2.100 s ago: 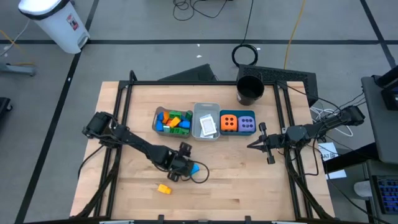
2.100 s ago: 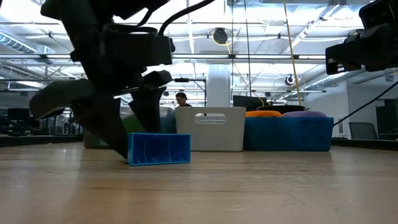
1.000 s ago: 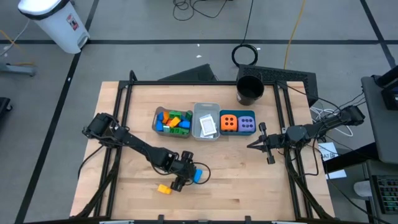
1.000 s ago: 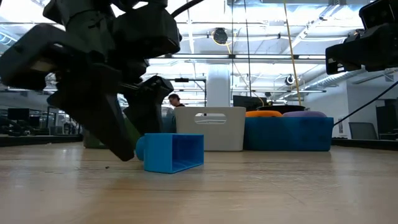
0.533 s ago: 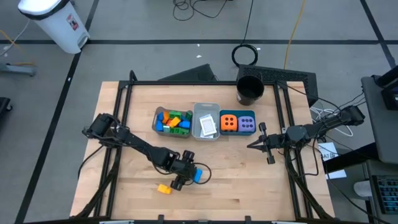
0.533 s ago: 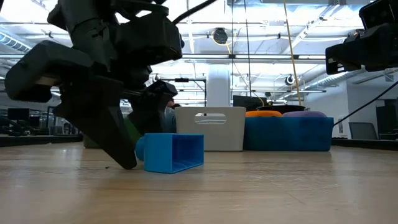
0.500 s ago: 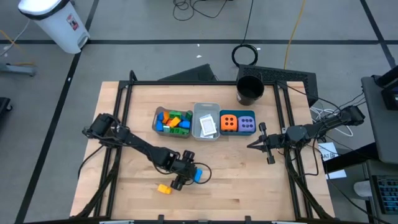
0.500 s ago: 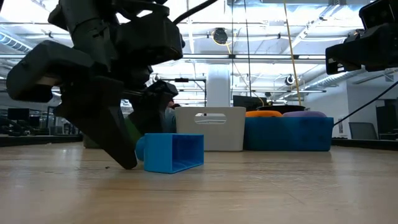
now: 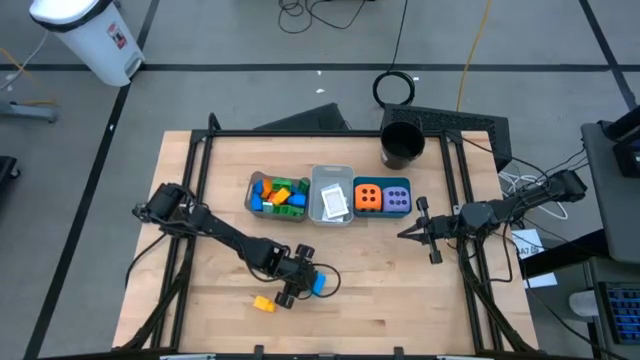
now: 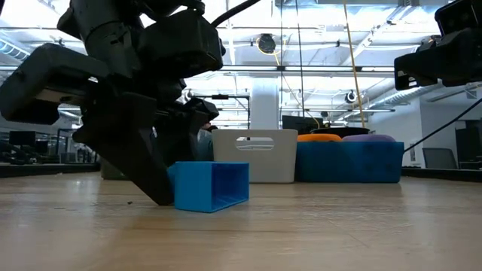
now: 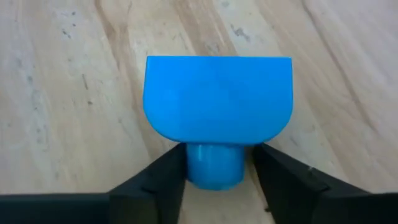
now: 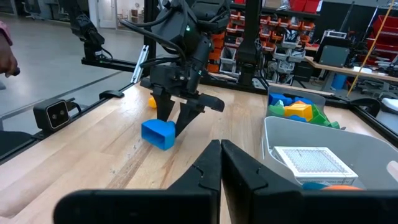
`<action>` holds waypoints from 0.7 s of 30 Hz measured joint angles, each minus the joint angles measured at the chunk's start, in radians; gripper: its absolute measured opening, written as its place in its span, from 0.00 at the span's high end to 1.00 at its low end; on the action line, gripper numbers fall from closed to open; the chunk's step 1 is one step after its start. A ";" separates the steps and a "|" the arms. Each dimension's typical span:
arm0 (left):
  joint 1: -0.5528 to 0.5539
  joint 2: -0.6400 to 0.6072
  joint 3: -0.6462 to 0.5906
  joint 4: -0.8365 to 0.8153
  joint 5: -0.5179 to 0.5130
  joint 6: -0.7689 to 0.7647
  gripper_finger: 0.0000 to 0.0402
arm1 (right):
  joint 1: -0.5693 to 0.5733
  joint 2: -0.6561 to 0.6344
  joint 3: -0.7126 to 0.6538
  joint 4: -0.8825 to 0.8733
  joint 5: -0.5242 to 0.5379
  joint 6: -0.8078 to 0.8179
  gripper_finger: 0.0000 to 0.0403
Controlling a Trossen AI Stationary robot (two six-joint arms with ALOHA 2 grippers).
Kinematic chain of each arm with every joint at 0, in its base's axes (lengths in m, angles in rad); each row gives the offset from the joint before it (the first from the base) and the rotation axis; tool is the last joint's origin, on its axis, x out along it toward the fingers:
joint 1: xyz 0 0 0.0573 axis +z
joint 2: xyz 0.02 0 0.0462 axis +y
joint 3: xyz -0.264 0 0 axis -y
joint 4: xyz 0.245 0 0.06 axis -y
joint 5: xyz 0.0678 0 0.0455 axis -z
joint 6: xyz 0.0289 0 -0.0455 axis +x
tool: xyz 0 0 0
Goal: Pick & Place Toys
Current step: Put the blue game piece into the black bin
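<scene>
Left pincer is down on the desk, fingers closed on the blue brick's stud; brick rests on the desk. Right pincer waits shut near the bins.

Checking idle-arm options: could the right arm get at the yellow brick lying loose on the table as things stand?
Probably not easily. The yellow brick lies beyond the left tool, which straddles the blue brick between it and the right tool.
</scene>
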 joint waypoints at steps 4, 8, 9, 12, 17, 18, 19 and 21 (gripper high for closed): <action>0.000 0.001 0.000 0.012 0.005 -0.021 0.64 | 0.000 0.000 0.000 0.000 0.000 0.000 0.99; 0.000 -0.004 -0.001 0.012 0.003 -0.026 0.70 | 0.000 0.000 0.000 0.000 0.000 0.000 0.99; 0.000 -0.010 -0.002 0.009 0.002 -0.028 0.70 | 0.000 0.000 0.000 0.000 0.000 0.000 0.99; 0.001 -0.034 -0.005 -0.004 -0.019 -0.059 0.70 | 0.000 0.000 0.000 0.000 0.000 0.000 0.99; 0.004 -0.145 -0.005 -0.070 -0.089 -0.083 0.70 | 0.000 0.000 0.000 0.000 0.000 0.000 0.99; 0.003 -0.172 -0.005 -0.094 -0.108 -0.083 0.70 | 0.000 0.000 0.000 0.000 0.000 0.000 0.99; 0.002 -0.199 -0.005 -0.119 -0.129 -0.083 0.70 | 0.000 0.000 0.000 0.000 0.000 0.000 0.99; 0.003 -0.260 -0.005 -0.173 -0.176 -0.097 0.70 | 0.000 0.000 0.000 0.000 0.000 0.000 0.99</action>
